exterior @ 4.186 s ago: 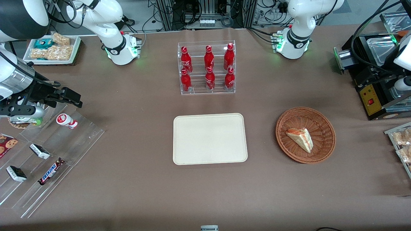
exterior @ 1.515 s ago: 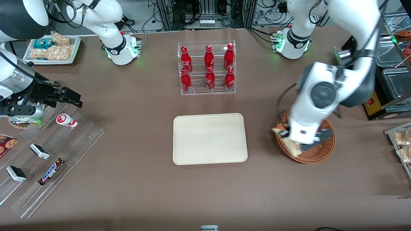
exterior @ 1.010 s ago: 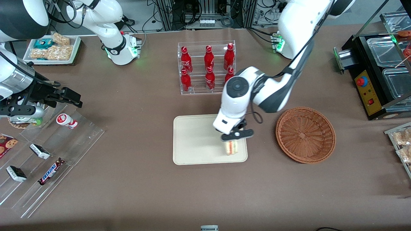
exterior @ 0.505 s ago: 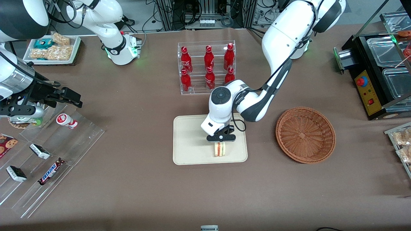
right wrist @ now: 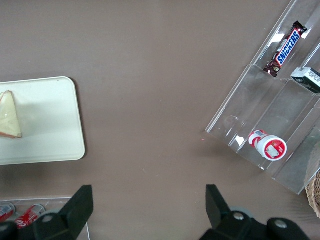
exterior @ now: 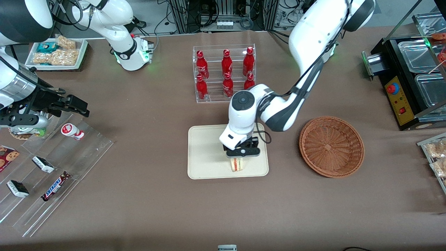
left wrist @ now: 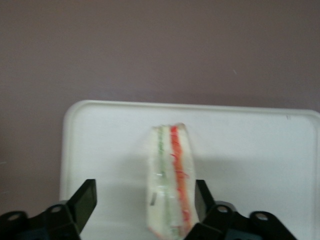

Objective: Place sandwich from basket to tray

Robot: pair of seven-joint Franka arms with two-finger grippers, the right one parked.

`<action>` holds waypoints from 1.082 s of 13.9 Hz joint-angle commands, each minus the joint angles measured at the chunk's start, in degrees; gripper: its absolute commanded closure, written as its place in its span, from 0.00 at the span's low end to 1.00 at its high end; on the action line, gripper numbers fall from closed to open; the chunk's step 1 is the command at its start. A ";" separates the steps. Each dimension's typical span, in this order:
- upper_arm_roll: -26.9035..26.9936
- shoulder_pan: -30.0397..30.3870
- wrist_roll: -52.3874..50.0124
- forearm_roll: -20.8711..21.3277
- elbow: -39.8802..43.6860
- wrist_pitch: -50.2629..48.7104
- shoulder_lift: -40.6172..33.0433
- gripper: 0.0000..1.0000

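Observation:
The sandwich (exterior: 237,164) (left wrist: 170,185) stands on its edge on the cream tray (exterior: 205,153) (left wrist: 110,150), near the tray's edge closest to the front camera, its red and green filling facing up. My left gripper (exterior: 240,157) (left wrist: 142,197) hovers right over it, open, one finger on each side; one finger (left wrist: 200,192) is close to the bread and the other (left wrist: 86,197) stands well apart. The parked arm's wrist view also shows the sandwich (right wrist: 10,116) on the tray (right wrist: 50,125). The brown wicker basket (exterior: 331,146) sits beside the tray toward the working arm's end, with nothing in it.
A clear rack of red bottles (exterior: 224,73) stands farther from the front camera than the tray. A stepped acrylic shelf with snacks (exterior: 52,167) and a white snack tray (exterior: 57,52) lie toward the parked arm's end. A black machine (exterior: 407,80) sits past the basket.
The gripper carried the sandwich from the basket to the tray, set it down on its edge, let go, and has risen slightly since half a second ago.

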 commanded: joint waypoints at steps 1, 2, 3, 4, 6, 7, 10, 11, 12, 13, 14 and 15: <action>-0.16 5.42 -1.82 -0.82 -2.43 -11.93 -12.01 0.00; -0.16 8.58 -1.91 -2.66 -2.87 -16.15 -15.35 0.00; -0.16 11.92 -1.91 -4.68 -3.74 -19.67 -18.52 0.00; -0.16 15.43 -1.21 -6.35 -4.88 -21.88 -21.25 0.00; -0.25 21.51 2.46 -8.73 -10.23 -23.83 -28.01 0.00; -0.16 23.79 7.44 -10.04 -14.26 -23.92 -32.05 0.00; -0.07 31.00 22.29 -17.42 -21.49 -24.62 -41.20 0.00; 0.01 32.24 26.52 -18.31 -22.29 -25.85 -42.62 0.00; 0.01 33.82 31.27 -18.93 -22.47 -26.90 -43.50 0.00; 0.01 35.75 37.93 -20.15 -22.03 -28.74 -43.60 0.00; 0.01 37.25 44.00 -21.38 -21.51 -30.33 -43.51 0.00; 0.10 37.96 45.97 -21.48 -20.81 -30.43 -43.25 0.00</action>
